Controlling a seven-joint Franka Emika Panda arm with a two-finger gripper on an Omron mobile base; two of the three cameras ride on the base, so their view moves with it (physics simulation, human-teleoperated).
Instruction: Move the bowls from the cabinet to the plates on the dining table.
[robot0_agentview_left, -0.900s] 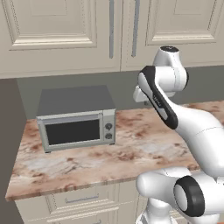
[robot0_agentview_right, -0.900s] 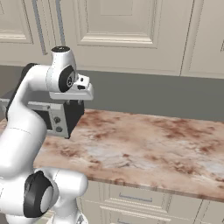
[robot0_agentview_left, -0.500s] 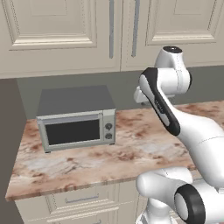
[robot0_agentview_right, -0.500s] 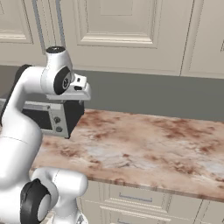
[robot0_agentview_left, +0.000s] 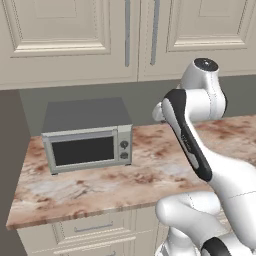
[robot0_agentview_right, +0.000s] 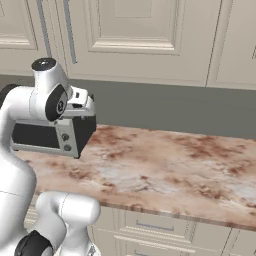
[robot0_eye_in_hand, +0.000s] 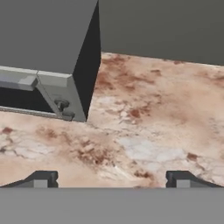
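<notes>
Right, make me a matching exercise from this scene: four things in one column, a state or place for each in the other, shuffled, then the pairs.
Things:
1. cabinet doors
2. microwave
3. gripper
4. drawer front

States or places:
A. jaws wide apart, nothing between them
B. below the stone top's front edge
C. closed, above the grey wall
D. standing on the marbled counter, door shut

Pairs: 1-C, 2-D, 3-A, 4-B

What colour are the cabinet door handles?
Grey: long vertical bars on the cream cabinet doors, clearest in the left base view.
</notes>
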